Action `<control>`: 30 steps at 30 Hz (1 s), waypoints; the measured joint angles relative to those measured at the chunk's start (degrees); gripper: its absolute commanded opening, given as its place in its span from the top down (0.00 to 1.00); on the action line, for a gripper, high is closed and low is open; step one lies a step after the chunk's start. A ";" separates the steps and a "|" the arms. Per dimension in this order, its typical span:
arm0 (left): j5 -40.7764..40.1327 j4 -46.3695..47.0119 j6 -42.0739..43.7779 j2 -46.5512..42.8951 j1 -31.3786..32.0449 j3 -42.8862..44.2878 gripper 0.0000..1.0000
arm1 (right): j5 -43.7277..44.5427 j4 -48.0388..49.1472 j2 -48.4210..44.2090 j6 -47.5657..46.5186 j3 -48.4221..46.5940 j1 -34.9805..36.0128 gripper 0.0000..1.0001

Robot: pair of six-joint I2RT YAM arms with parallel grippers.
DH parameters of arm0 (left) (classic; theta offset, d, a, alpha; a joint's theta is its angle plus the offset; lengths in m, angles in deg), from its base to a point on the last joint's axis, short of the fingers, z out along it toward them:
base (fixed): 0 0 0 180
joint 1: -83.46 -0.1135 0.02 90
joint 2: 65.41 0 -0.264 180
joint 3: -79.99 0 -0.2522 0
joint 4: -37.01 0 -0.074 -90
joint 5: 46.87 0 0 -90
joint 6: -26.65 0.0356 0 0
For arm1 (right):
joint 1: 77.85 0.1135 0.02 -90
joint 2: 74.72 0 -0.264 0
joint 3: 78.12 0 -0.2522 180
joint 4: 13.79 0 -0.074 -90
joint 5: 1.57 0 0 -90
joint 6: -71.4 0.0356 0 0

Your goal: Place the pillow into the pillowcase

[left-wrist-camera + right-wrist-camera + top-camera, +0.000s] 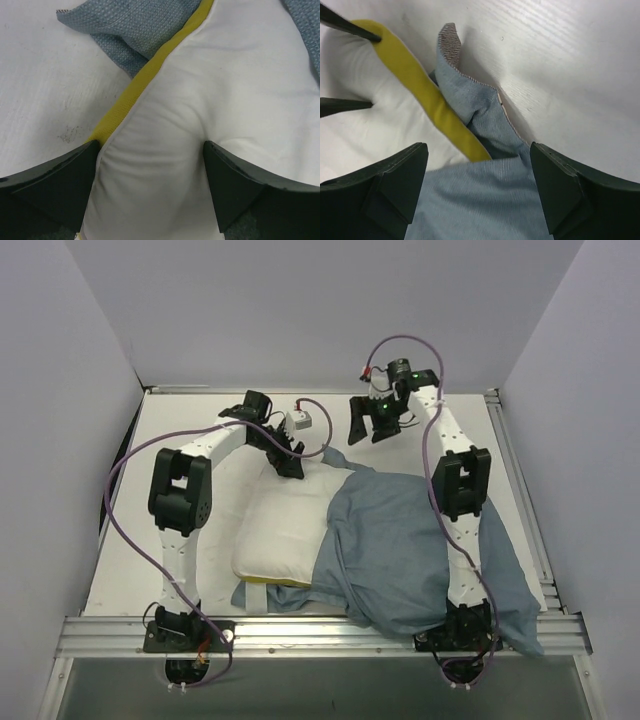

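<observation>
The white pillow [280, 525] lies left of centre, its right part inside the grey-blue pillowcase [410, 550], which spreads to the right front. My left gripper [290, 465] is down on the pillow's far edge. In the left wrist view it [151, 147] stands open, its fingers on either side of a creased fold of the pillow [210, 90] next to the yellow band [135, 90]. My right gripper [372, 430] hangs open above the table beyond the pillowcase. From the right wrist, it [479, 150] is over the pillowcase [480, 200], with nothing held.
The white table [200, 430] is walled by pale panels on the left, back and right. A metal rail [300, 632] runs along the near edge by the arm bases. The pillowcase's front right corner [520, 635] hangs over that rail.
</observation>
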 measured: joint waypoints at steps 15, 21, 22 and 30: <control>0.24 -6.84 14.03 -2.10 2.21 -1.07 1.00 | -1.57 3.96 9.84 -1.75 5.75 9.62 1.00; -1.42 -7.74 21.51 -10.43 5.62 -7.67 1.00 | -5.81 3.91 9.66 4.20 4.17 9.90 1.00; -1.64 -7.80 22.12 -12.04 6.54 -8.35 1.00 | -6.67 4.44 9.44 6.10 4.15 9.99 1.00; -5.05 -1.97 21.49 -25.81 15.32 -15.23 1.00 | -12.48 14.88 4.81 26.38 4.17 13.44 1.00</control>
